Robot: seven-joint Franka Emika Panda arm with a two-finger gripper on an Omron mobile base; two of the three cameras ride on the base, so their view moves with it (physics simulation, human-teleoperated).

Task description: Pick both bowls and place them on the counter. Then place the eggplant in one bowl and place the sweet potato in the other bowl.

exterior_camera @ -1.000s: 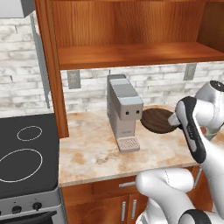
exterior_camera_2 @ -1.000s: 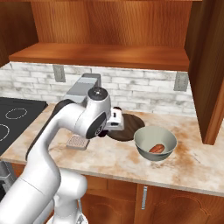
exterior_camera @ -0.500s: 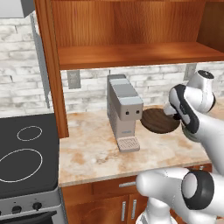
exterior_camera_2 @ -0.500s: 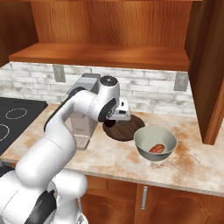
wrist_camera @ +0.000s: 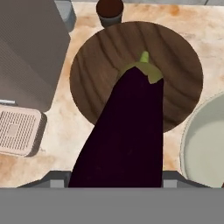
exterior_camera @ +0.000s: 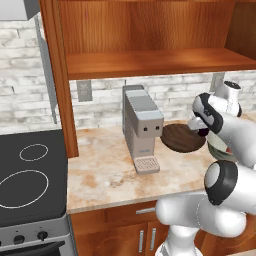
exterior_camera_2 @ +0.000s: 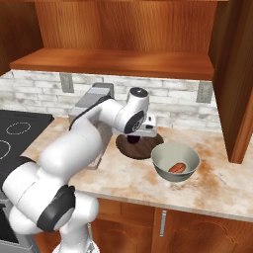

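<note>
Arm has swung farther in over the wooden bowl [wrist_camera: 135, 74] since the earlier frame.
The gripper [wrist_camera: 117, 177] holds the eggplant [wrist_camera: 124, 135] between widely parted jaws above that bowl; the sweet potato [exterior_camera_2: 176, 167] lies in the grey-green bowl [exterior_camera_2: 175, 162] just beside it on the counter [exterior_camera_2: 217, 183], near the coffee machine [exterior_camera: 141, 127].

On the counter [exterior_camera_2: 217, 185] the wooden bowl [exterior_camera_2: 140, 147] sits just right of the coffee machine [exterior_camera: 141, 127], with the glazed bowl [exterior_camera_2: 175, 161] touching or just beside it on its right and nearer the front edge. The sweet potato [exterior_camera_2: 177, 167] lies in the glazed bowl. The gripper [exterior_camera_2: 133, 139] hangs over the wooden bowl, and the eggplant [wrist_camera: 127, 131] sits between its fingers, stem end pointing over the bowl's middle. A small cup [wrist_camera: 110, 11] stands beside the wooden bowl's rim, next to the machine. The stovetop [exterior_camera: 30, 177] lies at the counter's left end. A shelf [exterior_camera: 155, 62] runs along the wall above the counter.
</note>
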